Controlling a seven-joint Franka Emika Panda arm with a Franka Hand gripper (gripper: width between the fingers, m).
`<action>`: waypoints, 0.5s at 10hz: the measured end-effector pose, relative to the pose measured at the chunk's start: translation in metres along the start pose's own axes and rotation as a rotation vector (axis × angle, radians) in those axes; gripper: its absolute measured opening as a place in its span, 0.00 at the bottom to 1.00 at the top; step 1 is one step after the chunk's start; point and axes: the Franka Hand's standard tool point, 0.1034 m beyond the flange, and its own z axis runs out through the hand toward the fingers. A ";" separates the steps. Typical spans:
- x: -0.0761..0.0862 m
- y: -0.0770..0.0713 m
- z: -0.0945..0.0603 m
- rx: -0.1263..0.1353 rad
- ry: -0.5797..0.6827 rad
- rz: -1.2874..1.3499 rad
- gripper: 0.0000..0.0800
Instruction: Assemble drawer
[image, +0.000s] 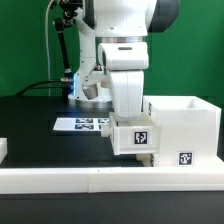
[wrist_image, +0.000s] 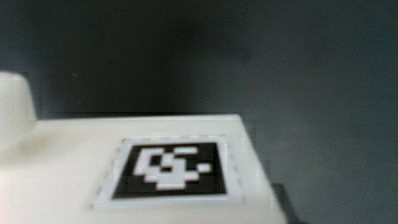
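The drawer's tall white shell (image: 187, 122) stands at the exterior view's right, with a square tag low on its front. A small white tray (image: 134, 137) with a tag on its face hangs right under my gripper (image: 128, 116), pressed against the shell's left side. Its bottom edge sits higher than the shell's bottom. The gripper's body hides the fingers, which seem closed on the tray. In the wrist view the tray's white face and tag (wrist_image: 169, 168) fill the lower half, close and blurred. A rounded white part (wrist_image: 15, 112) shows at one edge. The second tray is not clearly in view.
The marker board (image: 82, 124) lies flat on the black table behind the tray. The long low white border rail (image: 100, 179) runs along the front. A small white piece (image: 3, 150) shows at the exterior view's left edge. A black stand with cables (image: 66, 50) is behind.
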 end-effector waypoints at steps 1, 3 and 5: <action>0.000 0.000 0.000 0.000 0.000 0.000 0.05; 0.000 0.000 0.000 0.000 0.000 0.000 0.05; -0.001 0.000 -0.002 -0.006 0.001 0.012 0.28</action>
